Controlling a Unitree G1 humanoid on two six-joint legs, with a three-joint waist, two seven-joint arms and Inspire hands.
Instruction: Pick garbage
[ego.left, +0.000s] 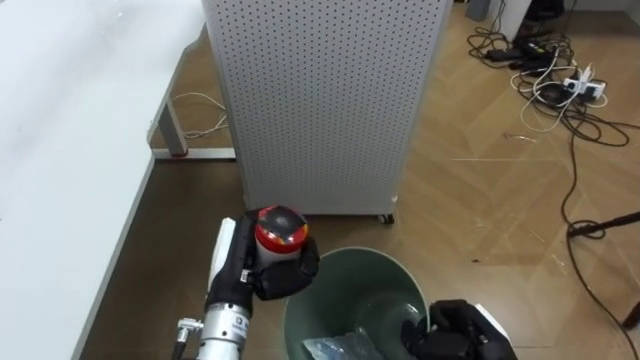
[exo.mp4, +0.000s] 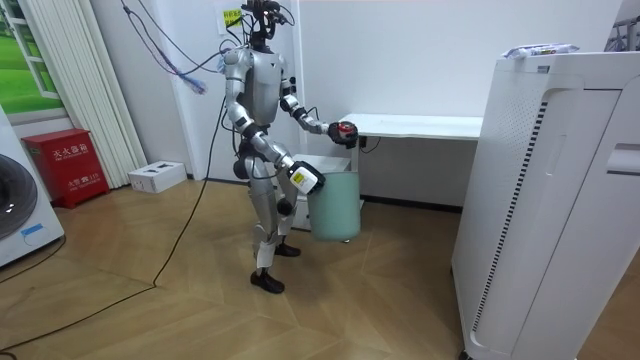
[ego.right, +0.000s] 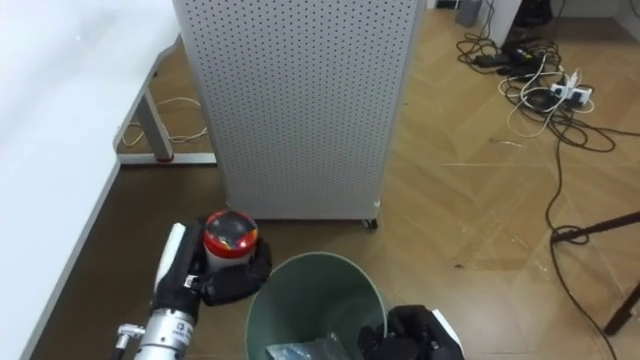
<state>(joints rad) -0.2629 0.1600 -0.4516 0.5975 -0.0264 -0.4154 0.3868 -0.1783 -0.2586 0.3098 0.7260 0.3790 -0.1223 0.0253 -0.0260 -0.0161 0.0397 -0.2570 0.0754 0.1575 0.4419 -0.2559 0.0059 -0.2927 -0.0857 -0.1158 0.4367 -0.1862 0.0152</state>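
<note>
Pick-up is judged complete and disposal pending: the left hand (ego.left: 262, 278) is closed around the red-topped container (ego.left: 280, 229), held just beside the green bin's (ego.left: 340, 258) rim and not yet over its opening, while the right hand (ego.left: 455, 325) sits at the rim, state indeterminable.

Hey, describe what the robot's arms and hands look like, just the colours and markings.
Both hands are black. The left hand has a flat white plate along its back and a silver, ribbed metal wrist. The right hand carries a white plate too; the room view shows a yellow mark on it. The arms are silver-grey with darker joints.
</note>
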